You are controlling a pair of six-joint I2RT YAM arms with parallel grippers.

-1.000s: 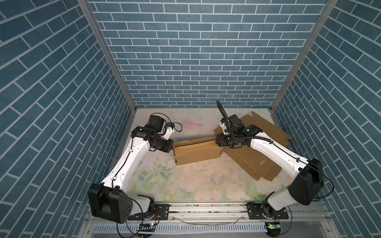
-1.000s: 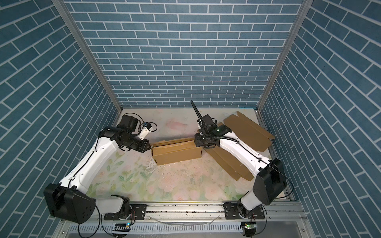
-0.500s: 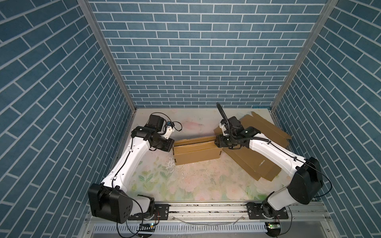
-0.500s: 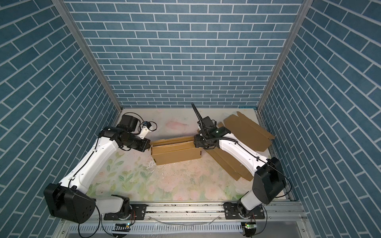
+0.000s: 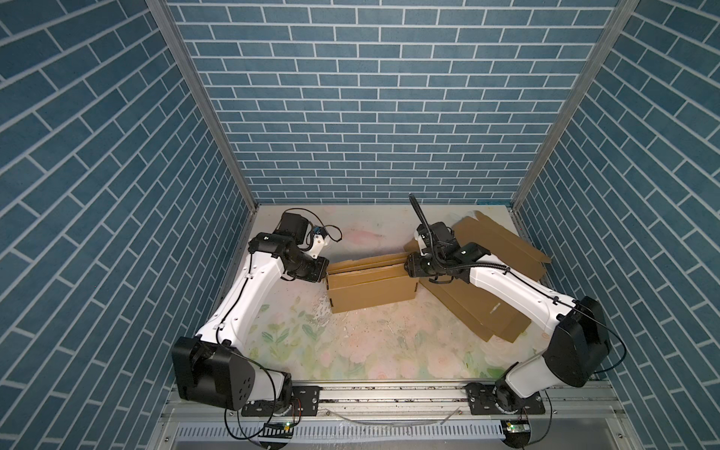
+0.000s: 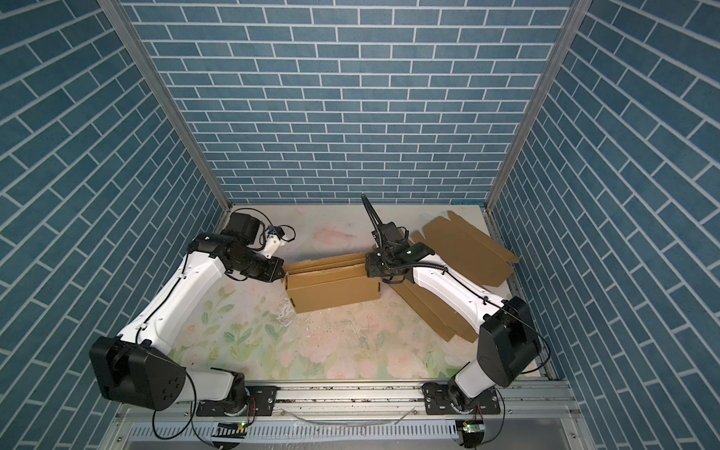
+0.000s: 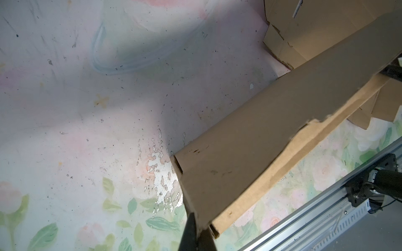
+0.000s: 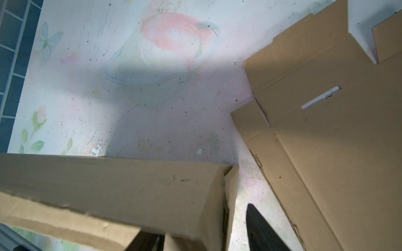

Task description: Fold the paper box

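1. The paper box (image 5: 370, 286) stands on the desk (image 5: 362, 350) directly between the two tools. It is long and brown, and each short end is next to one tool.
2. The left tool (image 7: 197, 233) is at one short end of the box. Its jaws are narrow and pinch the cardboard at the corner of this end. In the left wrist view the cardboard edge goes in between the two dark fingers (image 7: 188, 230).
3. Just beside this corner the printed flowers on the desk are worn off in a white patch (image 7: 163, 184).
4. The right tool (image 5: 410, 268) is at the opposite short end. Its jaws stand moderately wide around this end of the box.
5. In the right wrist view one finger (image 8: 261, 230) is free beside the end flap and does not touch it. The other finger reaches into the open top of the box, so this tool grips nothing.
6. Flat cardboard sheets (image 5: 502, 249) lie on the desk behind the right tool and under its arm, near the box end. One sheet has a narrow slot (image 8: 320, 97).
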